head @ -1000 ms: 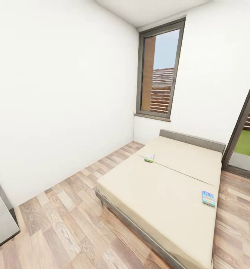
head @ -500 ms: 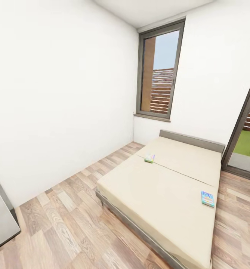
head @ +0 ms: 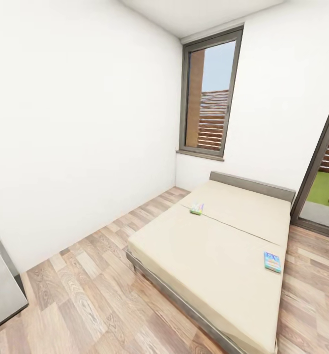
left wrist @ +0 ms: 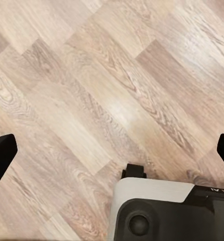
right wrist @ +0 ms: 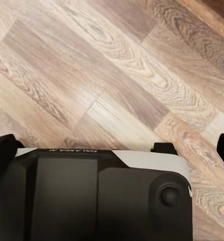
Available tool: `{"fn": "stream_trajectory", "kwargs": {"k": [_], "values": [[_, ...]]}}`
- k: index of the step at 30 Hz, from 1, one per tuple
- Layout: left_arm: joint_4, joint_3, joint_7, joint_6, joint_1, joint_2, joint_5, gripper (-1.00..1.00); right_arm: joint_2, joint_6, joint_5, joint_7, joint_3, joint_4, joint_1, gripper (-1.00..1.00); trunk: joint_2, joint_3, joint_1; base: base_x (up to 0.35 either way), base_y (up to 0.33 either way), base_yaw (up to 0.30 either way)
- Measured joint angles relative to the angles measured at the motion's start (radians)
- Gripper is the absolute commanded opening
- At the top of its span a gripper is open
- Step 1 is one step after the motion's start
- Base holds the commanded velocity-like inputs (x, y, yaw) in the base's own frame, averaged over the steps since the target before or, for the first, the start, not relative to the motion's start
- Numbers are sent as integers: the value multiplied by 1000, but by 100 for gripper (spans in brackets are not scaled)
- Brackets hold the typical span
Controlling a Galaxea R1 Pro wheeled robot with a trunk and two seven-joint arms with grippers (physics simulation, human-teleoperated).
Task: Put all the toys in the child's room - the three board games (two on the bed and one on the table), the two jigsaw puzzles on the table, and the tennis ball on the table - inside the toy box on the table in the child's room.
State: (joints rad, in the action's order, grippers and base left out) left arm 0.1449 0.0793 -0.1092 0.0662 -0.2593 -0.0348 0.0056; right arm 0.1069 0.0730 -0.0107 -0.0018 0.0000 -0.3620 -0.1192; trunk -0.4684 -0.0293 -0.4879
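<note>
- Left gripper (left wrist: 112, 150): in your left wrist view its two dark fingertips (left wrist: 1, 155) sit at opposite edges of the frame, spread wide, with nothing between them. The arm hangs pointing down at the wood floor (left wrist: 107, 85), with a white-and-black part of the robot's body (left wrist: 167, 211) beneath it.
- Right gripper (right wrist: 112, 150): your right wrist view shows the same pose, fingertips (right wrist: 1, 153) far apart at the frame edges, nothing held. It looks down on the robot's black-and-white body (right wrist: 97, 196) and floor planks.
- Bed (head: 218, 250): beige mattress on a grey frame, running from about 6 o'clock up toward 1 o'clock in your head view, headboard at the far end.
- Board game, far (head: 196, 208): a small green-and-white box lying flat near the bed's left edge, just by the seam across the mattress, at roughly 12 o'clock. Its long axis appears to run toward the headboard; it is too small to be sure.
- Board game, near (head: 272, 261): blue box lying flat close to the bed's right edge, at about 3 o'clock, long axis running along the bed's length.
- Both games lie well apart from either gripper and from each other.
- Window (head: 209, 96): tall, grey-framed, at 12 o'clock.
- Grey furniture edge (head: 2, 290): at 9 o'clock, low in your head view.
</note>
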Motion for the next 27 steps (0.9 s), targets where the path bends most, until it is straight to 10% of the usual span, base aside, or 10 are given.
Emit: {"fn": "stream_trajectory", "kwargs": {"k": [27], "values": [[-11,34,16,70,2,-2,-10,100,3,-49,4,-2,7,-1,0,100,35,15,19,0,0,54]]}}
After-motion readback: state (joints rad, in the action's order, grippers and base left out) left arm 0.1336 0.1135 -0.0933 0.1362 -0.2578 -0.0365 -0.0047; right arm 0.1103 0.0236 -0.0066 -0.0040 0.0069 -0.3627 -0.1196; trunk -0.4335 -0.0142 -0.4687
